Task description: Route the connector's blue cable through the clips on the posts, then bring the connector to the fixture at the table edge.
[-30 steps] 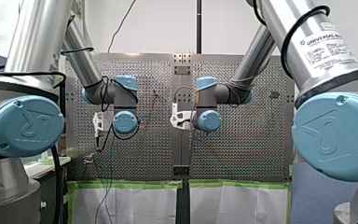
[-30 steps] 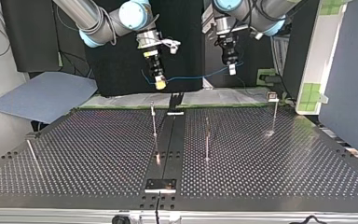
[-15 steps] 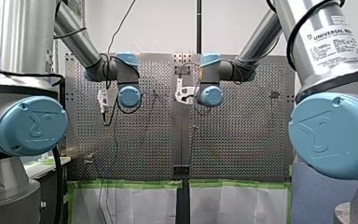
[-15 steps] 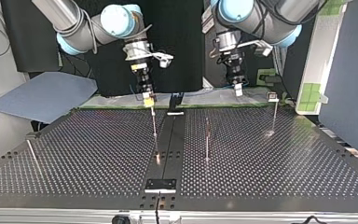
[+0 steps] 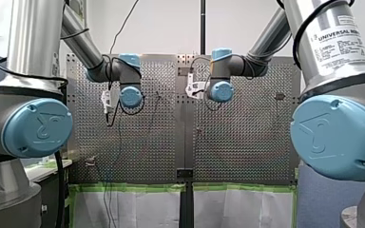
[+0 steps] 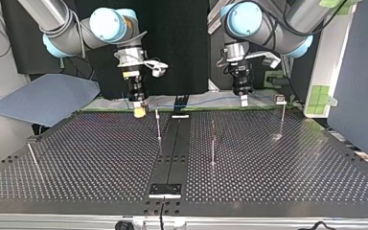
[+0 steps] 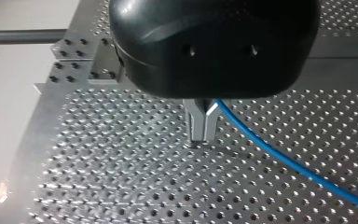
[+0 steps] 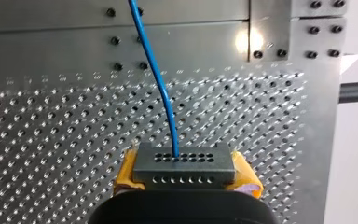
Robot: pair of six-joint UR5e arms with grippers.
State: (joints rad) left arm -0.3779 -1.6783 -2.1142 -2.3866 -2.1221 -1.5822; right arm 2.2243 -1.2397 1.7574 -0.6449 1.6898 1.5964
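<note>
In the right wrist view my right gripper [image 8: 186, 179] is shut with its yellow pads [image 8: 126, 175] on a grey connector [image 8: 184, 163]; the blue cable [image 8: 161, 88] leaves the connector's face. At the top view's left this gripper [image 6: 139, 110] hangs low over the table's far edge, just left of a thin post [image 6: 158, 123]. My left gripper [image 7: 202, 133] has its metal fingers shut on the blue cable [image 7: 279, 156] just above the perforated table. At the top view's right it [image 6: 243, 99] stands low too. The cable [image 6: 206, 100] runs between both grippers along the far edge.
More thin posts stand at the middle [image 6: 213, 143], the right [image 6: 282, 117] and the left [image 6: 32, 158] of the top view. A dark centre strip [image 6: 172, 148] ends in a small plate [image 6: 165, 190] at the near edge. A small bracket [image 6: 180, 114] sits at the far edge.
Both grippers have come down towards the table's far edge in the top view. My right gripper has also moved left past the nearest post, and the cable now hangs lower.
</note>
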